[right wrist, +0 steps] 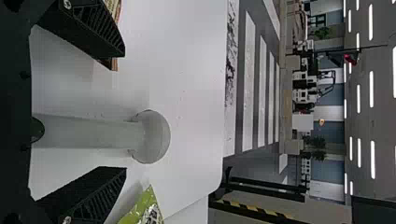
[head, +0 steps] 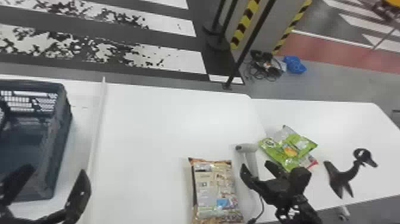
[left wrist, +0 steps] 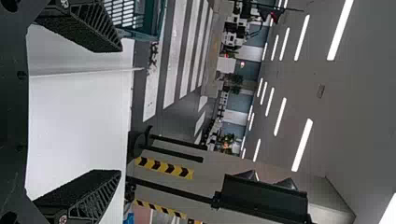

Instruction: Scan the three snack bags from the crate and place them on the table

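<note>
The handle of the pale scanner [head: 246, 147] is partly hidden in the head view by the right gripper [head: 256, 165]. The brown snack bag [head: 214, 190], left of the scanner, is cut off by the bottom edge. Part of the green snack bag [head: 287, 149], right of the scanner, is covered by the same gripper; what pokes out from under it, with a red edge [head: 313, 162], is hard to make out. Well to the scanner's left, the crate [head: 64, 119] is cut off by the view's edge.

The scanner and brown snack bag are carried by a white tabletop [head: 166, 125], crossed by a raised white strip [head: 99, 119] between crate and scanner. A second white surface [head: 342, 119] is joined on to the scanner's right, where a black stand [head: 342, 177] is placed past the green snack bag. Beyond the scanner, a striped floor [head: 166, 59], yellow-and-black tape [head: 245, 23] and a blue bundle [head: 294, 64] are seen.

Ceiling lights [left wrist: 301, 37] and plants [left wrist: 229, 140] are shown by the left wrist view, but not by the head view. In the right wrist view, the scanner's handle is seen between fingers spread wide, with nothing gripped. The left gripper [head: 56, 171], well left of the scanner and near the crate, has its fingers parted and empty too.
</note>
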You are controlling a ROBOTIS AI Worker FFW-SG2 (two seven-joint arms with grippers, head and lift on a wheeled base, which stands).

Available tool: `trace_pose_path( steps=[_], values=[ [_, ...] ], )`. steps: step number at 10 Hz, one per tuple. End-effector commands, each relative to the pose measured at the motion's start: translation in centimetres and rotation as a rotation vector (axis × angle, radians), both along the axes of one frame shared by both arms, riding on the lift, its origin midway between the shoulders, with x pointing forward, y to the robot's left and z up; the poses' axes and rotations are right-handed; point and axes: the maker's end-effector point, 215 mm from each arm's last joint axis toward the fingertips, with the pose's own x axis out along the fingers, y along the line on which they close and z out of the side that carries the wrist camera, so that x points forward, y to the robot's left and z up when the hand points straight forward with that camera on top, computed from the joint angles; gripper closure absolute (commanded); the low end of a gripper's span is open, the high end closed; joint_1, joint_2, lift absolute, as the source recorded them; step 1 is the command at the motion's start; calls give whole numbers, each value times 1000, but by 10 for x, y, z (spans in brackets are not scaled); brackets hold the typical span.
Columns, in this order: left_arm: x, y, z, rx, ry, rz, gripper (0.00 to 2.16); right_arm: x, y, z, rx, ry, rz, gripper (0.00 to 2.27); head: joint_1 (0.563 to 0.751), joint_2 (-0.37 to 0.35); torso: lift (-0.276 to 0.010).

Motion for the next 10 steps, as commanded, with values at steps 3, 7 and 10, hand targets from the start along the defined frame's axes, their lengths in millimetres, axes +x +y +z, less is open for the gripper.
trace_pose_path(
  steps=[3, 7, 10],
  values=[
    [0, 0, 2, 2, -5, -3, 63, 2, -14, -32, 71, 129, -8, 117, 695, -350, -37],
    [0, -1, 2, 3, -4, -6, 63, 3, -16, -56, 88, 242, -4, 1993, 695, -350, -37],
    [-1, -3, 1, 1, -2, -9, 63, -4, -32, -45, 44, 187, -47, 2196, 695, -350, -37]
  ],
)
